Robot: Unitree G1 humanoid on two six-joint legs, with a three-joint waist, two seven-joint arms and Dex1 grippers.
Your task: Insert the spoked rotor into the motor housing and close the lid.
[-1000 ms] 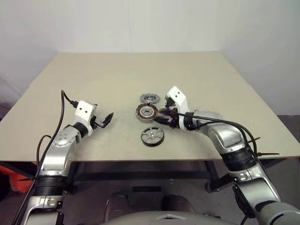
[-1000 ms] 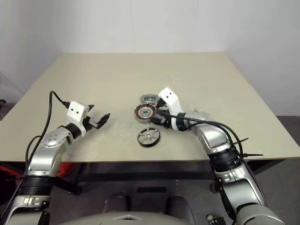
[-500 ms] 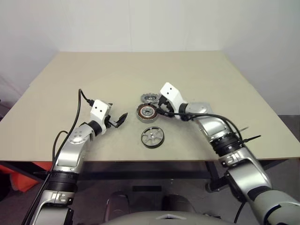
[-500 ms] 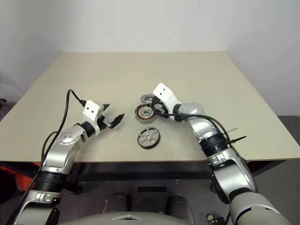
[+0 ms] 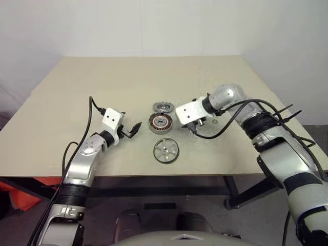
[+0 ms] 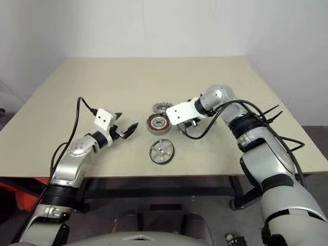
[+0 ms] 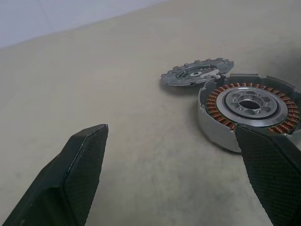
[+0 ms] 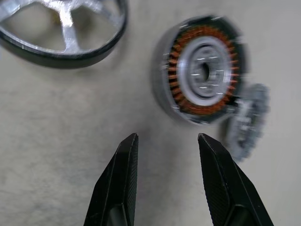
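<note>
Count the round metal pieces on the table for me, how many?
3. The spoked rotor lies nearest the robot, the motor housing with copper windings sits behind it, and the lid lies just past the housing.

Head stereo pair: high behind the table's (image 5: 61, 92) near edge, facing forward and down, far from the motor housing (image 5: 160, 122); left wrist camera: low, close, level across the tabletop at the housing; right wrist camera: close above the housing, facing down; all share the housing.
</note>
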